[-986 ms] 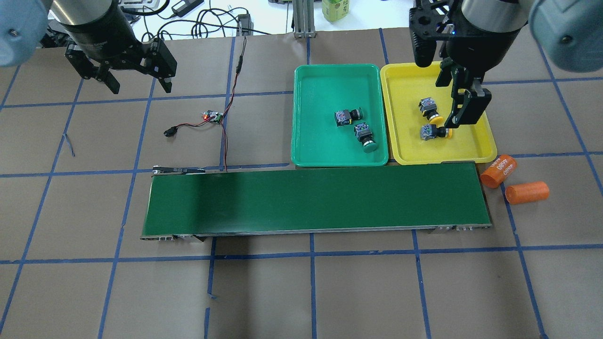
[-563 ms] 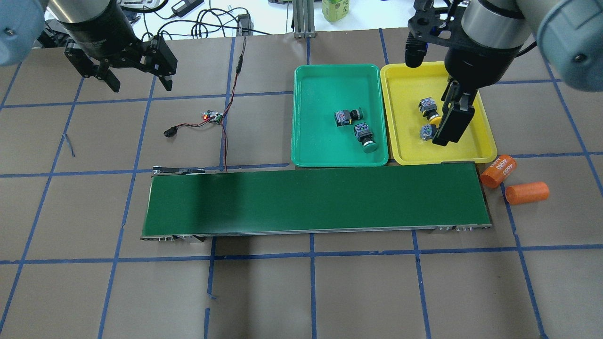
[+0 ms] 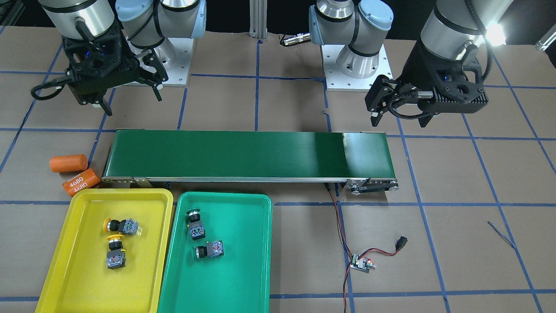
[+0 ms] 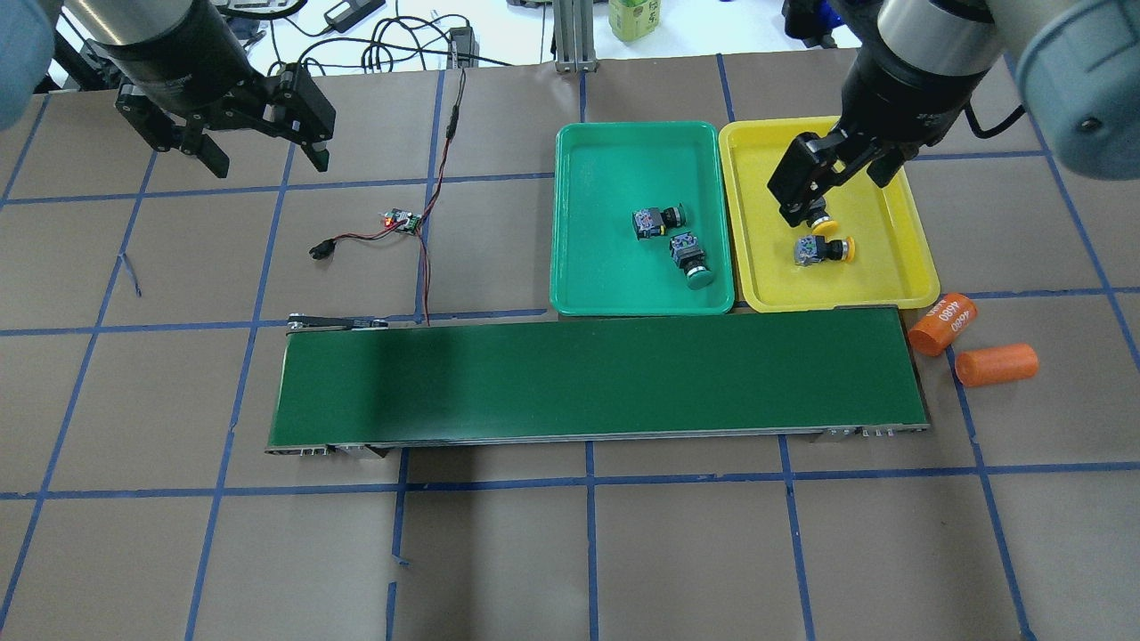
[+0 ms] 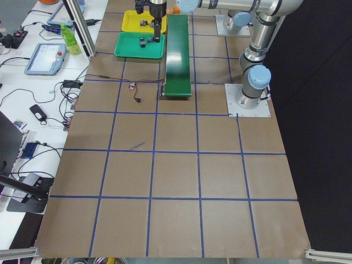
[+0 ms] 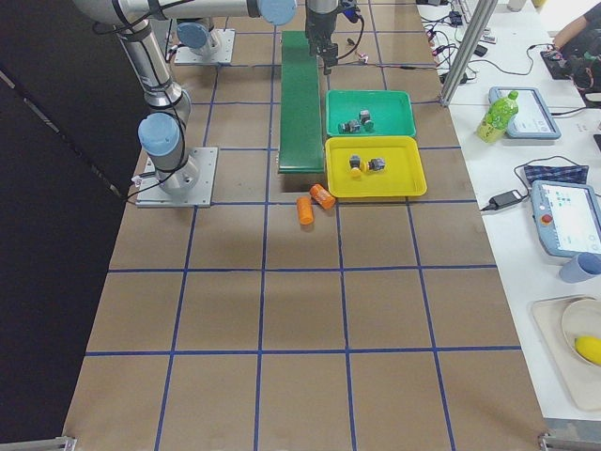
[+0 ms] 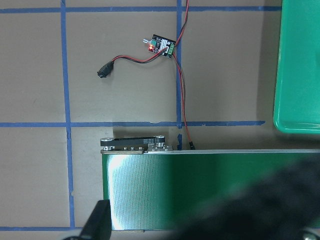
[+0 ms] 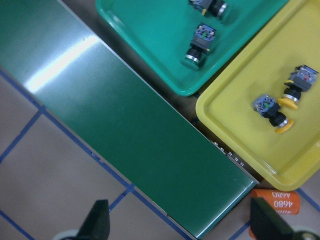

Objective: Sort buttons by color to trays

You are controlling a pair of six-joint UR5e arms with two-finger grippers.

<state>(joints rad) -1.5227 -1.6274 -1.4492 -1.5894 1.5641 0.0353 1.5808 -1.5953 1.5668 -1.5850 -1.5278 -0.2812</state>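
The yellow tray holds two yellow-capped buttons lying side by side; they also show in the front view and the right wrist view. The green tray beside it holds two green-capped buttons. My right gripper is open and empty, raised high above the table near the yellow tray. It partly hides the farther yellow button in the overhead view. My left gripper is open and empty, high over the table's far left.
A long dark-green conveyor belt runs in front of both trays. Two orange cylinders lie off its right end. A small circuit board with red and black wires lies left of the green tray.
My right gripper has risen slightly, high above the yellow tray, and turned, leaving the nearer yellow button lying uncovered there. The left arm has barely moved.
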